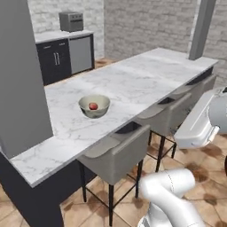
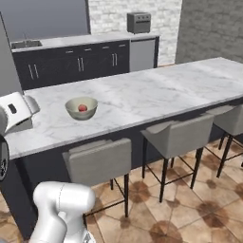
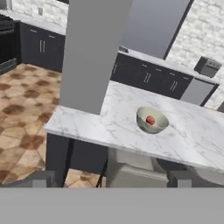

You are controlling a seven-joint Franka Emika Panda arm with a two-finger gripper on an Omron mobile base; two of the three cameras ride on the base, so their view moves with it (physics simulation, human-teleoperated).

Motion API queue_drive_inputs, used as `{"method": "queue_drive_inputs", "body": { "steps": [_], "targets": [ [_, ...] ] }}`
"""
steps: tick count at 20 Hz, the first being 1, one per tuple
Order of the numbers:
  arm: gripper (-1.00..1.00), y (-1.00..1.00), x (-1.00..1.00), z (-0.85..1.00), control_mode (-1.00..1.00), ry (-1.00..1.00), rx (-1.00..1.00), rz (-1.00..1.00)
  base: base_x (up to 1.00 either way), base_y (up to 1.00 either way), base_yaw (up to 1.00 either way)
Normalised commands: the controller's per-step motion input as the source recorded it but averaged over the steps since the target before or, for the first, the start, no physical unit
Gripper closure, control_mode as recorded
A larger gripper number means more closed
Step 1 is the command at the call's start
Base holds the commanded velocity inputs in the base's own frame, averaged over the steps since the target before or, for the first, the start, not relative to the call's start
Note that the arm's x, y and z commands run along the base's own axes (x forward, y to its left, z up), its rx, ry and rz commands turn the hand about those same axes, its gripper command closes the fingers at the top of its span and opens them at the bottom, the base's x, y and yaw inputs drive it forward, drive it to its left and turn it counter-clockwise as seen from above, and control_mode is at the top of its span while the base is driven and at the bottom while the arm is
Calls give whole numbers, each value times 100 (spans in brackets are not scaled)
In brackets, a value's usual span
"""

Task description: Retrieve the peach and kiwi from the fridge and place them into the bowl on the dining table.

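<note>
Grey stools (image 1: 119, 153) line the near side; dark cabinets (image 2: 80, 64) stand behind, a toaster (image 2: 139, 22) on top, over brown tiled floor (image 3: 22, 109).

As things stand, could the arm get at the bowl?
Probably not without moving closer. The bowl, with the peach in it, sits well in on the table, and stools stand between the base and the table edge. Nothing covers the bowl from above.
</note>
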Motion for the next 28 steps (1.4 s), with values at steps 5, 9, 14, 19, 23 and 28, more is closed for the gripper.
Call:
{"method": "queue_drive_inputs", "body": {
  "steps": [5, 9, 14, 19, 23, 28],
  "targets": [
    [-100, 0, 0, 0, 100, 0, 0, 0, -39, 98, 25],
    [-100, 0, 0, 0, 100, 0, 0, 0, -31, 100, 23],
    [-100, 0, 0, 0, 100, 0, 0, 0, -27, 100, 23],
    [-100, 0, 0, 0, 100, 0, 0, 0, -16, 100, 24],
    [-100, 0, 0, 0, 100, 0, 0, 0, 0, 100, 21],
    [-100, 0, 0, 0, 100, 0, 0, 0, 17, 95, 18]
  ]
}}
